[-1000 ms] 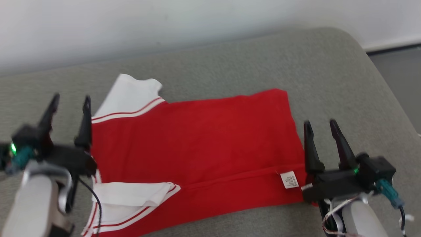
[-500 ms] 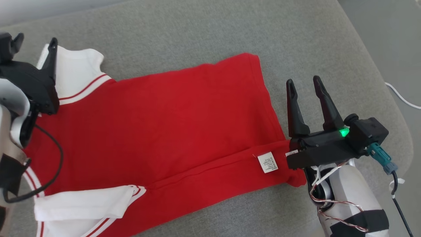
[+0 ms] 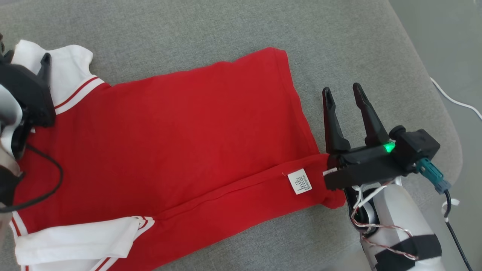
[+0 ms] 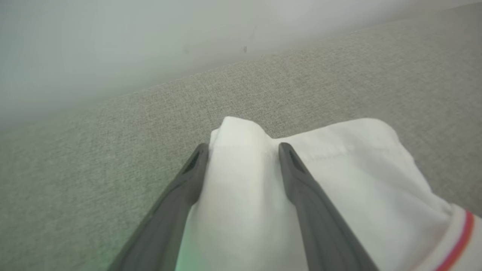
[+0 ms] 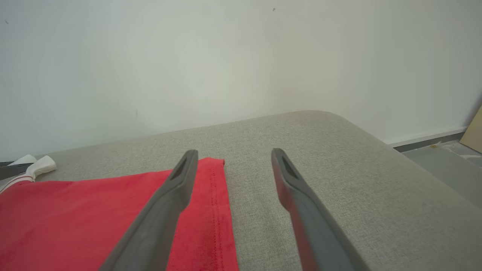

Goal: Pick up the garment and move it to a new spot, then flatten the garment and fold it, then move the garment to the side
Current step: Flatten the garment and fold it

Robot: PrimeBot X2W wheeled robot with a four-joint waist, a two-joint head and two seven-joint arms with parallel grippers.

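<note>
Red garment [image 3: 188, 131] lies spread flat on the grey cushioned surface [image 3: 188, 30], white sleeves to the robot's left, hem to its right. Left gripper [image 4: 244, 150] has its jaws apart, straddling the far white sleeve [image 4: 339, 180]. Nothing is pinched, so I'd say it's lining up to take that sleeve for the fold. Right gripper [image 3: 342, 89] hovers just beside the hem, jaws wide and empty, probably placed to catch that end. A small white care tag [image 3: 300, 181] sits near the hem, its print too small to read.
</note>
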